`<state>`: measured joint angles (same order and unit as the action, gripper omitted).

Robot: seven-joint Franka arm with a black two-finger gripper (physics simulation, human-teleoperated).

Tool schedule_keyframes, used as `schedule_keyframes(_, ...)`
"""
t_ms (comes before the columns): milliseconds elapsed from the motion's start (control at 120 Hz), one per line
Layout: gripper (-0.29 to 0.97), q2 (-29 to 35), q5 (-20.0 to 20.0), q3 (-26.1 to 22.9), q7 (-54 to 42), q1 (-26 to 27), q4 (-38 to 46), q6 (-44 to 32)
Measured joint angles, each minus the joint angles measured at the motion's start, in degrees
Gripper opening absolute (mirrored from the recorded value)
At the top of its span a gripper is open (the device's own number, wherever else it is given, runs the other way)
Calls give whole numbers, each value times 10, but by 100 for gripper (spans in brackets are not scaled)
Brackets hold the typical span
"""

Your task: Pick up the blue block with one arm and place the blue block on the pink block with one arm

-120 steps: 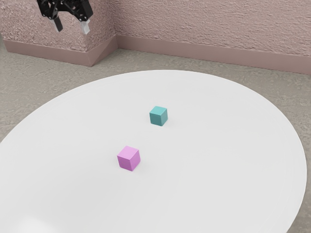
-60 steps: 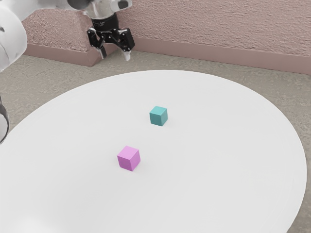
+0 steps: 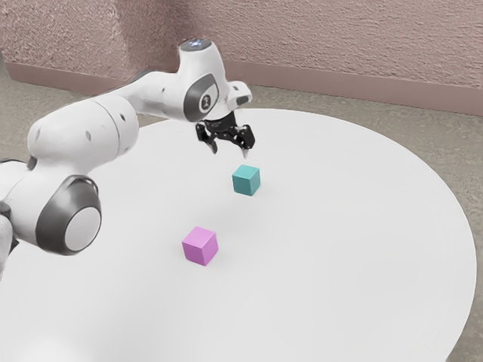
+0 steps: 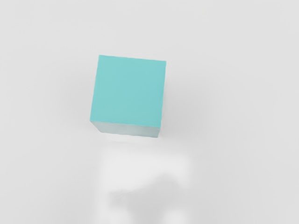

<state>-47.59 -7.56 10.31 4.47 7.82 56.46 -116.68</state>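
Note:
A teal-blue block (image 3: 246, 180) rests on the round white table (image 3: 362, 249) near its middle. In the wrist view the same blue block (image 4: 128, 95) lies straight below my hand on bare white surface. My gripper (image 3: 230, 148) hangs open a short way above the block and slightly toward the exterior view's left, touching nothing. The pink block (image 3: 200, 246) sits on the table nearer the front and to the exterior view's left of the blue one, about a block's width and more away from it.
The white arm (image 3: 98, 151) stretches in from the exterior view's left over the table's left part. A pink textured wall (image 3: 339, 38) with a baseboard runs behind, and grey carpet surrounds the table.
The arm has swept down and to the exterior view's right, from high near the wall to just above the blue block. Both blocks stay where they were.

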Motion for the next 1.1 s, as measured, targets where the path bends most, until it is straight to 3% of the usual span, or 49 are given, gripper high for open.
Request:
schedule_keyframes(150,68,-50,-19,3,-7,-3,-8,-61)
schedule_keyframes(425,68,-77,-51,0,-23,-21,-16,-156)
schedule_keyframes(508,68,-121,-66,-5,-31,-29,-72,-183)
schedule_keyframes(667,68,-181,-77,-57,-54,-67,-128,-229)
schedule_keyframes(1100,68,-188,-35,-49,-109,-54,-127,-214)
